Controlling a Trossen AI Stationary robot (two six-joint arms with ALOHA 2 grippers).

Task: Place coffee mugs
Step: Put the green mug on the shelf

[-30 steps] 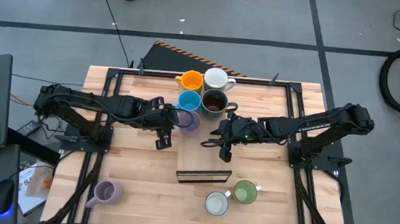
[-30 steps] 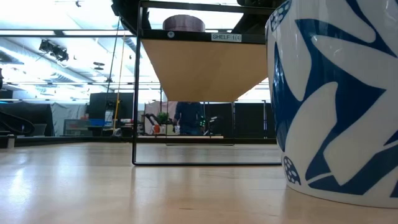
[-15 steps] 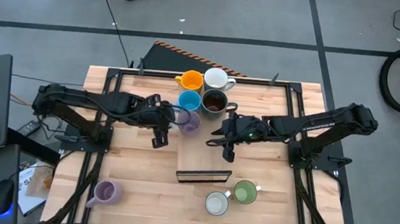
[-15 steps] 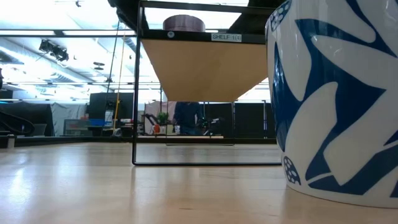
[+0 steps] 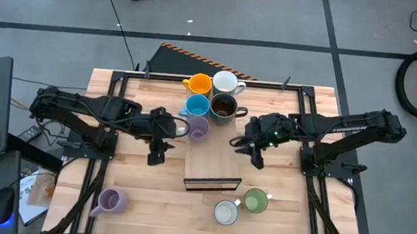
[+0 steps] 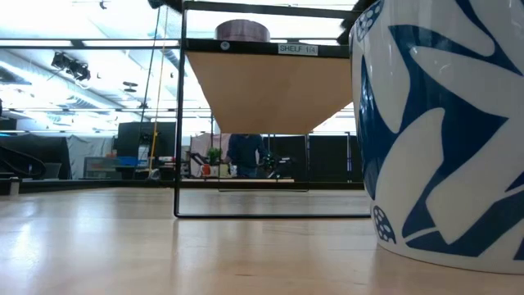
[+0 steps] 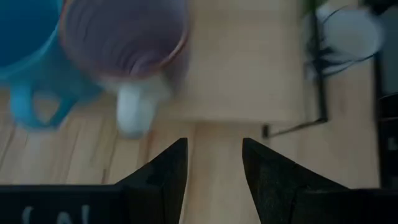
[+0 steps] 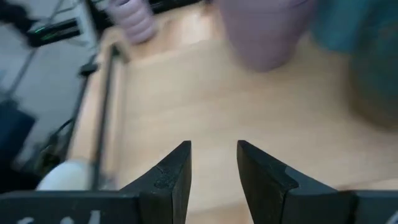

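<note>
Five mugs cluster at the far middle in the high view: orange (image 5: 198,83), white (image 5: 227,82), blue (image 5: 197,105), dark brown (image 5: 224,108) and lavender (image 5: 198,128). The lavender one stands upright at the left edge of the pale board (image 5: 214,155); its handle points toward the table's left. A second lavender mug (image 5: 110,200), a white one (image 5: 226,212) and a green one (image 5: 256,201) stand near the table's near edge. My left gripper (image 5: 171,133) is open, just left of the lavender mug (image 7: 124,43). My right gripper (image 5: 238,141) is open over the board's right edge.
The board is the top of a raised shelf on a thin black frame (image 6: 178,123), with open space under it. A white mug with a blue pattern (image 6: 434,131) fills the right of the low view. Black rails (image 5: 111,101) run along the table's left and right sides.
My left gripper has drawn back from the lavender mug toward the table's left. My right gripper has pulled back toward the table's right, off the middle of the board. The lavender mug has stayed where it was on the board.
</note>
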